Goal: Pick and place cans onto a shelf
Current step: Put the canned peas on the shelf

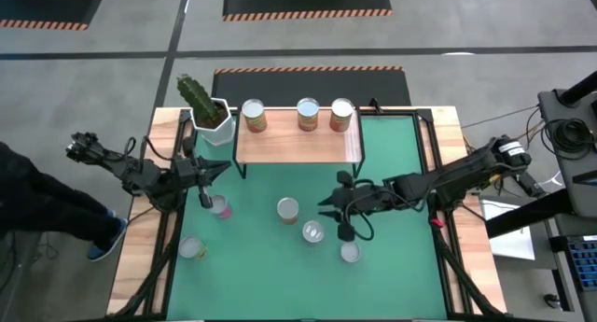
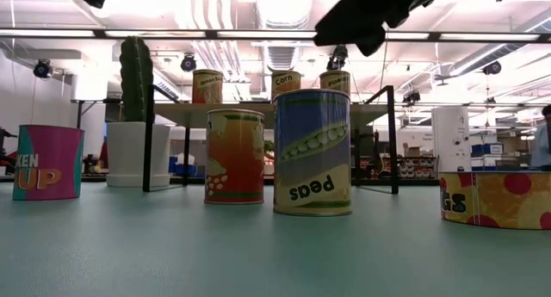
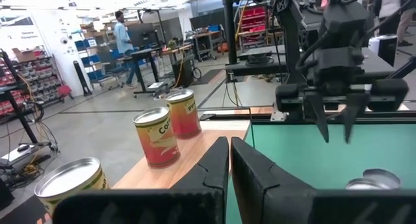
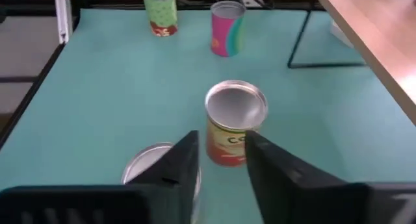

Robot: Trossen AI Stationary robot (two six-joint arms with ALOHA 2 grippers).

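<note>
Upright except for the upside-down peas can, the cans stand with their long axes vertical and their silver tops facing up. Three of them sit in a row along the back of the shelf, a light-wood board at the far edge of the green mat, just beside the cactus pot. Five more stand on the mat in front of it: a pink one, a pale one near the front left, an orange one, a blue-and-green one labelled peas and another nearest the right arm. The right arm reaches in from the right edge, stretched low and roughly level over the mat, its right gripper hovering above the middle cans; its fingers stand a little apart with nothing between them, the peas can's top showing just under them. The left arm lies along the left side, its left gripper beside the shelf's left leg, fingers pressed together on nothing.
</note>
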